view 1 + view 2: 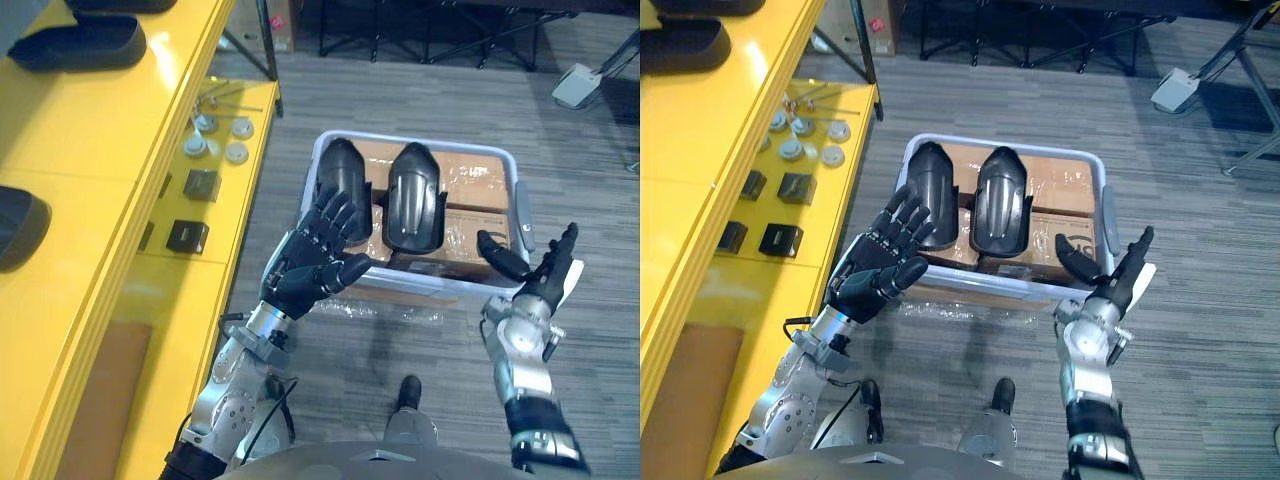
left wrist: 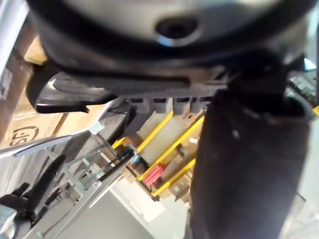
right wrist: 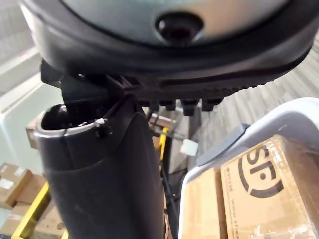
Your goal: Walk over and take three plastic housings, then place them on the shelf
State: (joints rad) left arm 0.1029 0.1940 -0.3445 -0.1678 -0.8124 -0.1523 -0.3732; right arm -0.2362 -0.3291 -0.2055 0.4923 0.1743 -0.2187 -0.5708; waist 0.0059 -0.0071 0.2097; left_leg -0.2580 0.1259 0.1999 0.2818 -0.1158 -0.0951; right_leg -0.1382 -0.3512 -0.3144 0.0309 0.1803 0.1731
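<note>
Pickup is the step in hand, it seems: the left hand (image 1: 315,265), fingers spread, hovers near the left housing (image 1: 343,190); the right housing (image 1: 415,200) lies beside it on cardboard boxes (image 1: 470,180) in a white bin (image 1: 420,143); the right hand (image 1: 545,280), fingers straight, holds nothing. The next move calls for a reach down and a grasp. The yellow shelf (image 1: 100,200) waits at the left; one box bears bold dark print.
</note>
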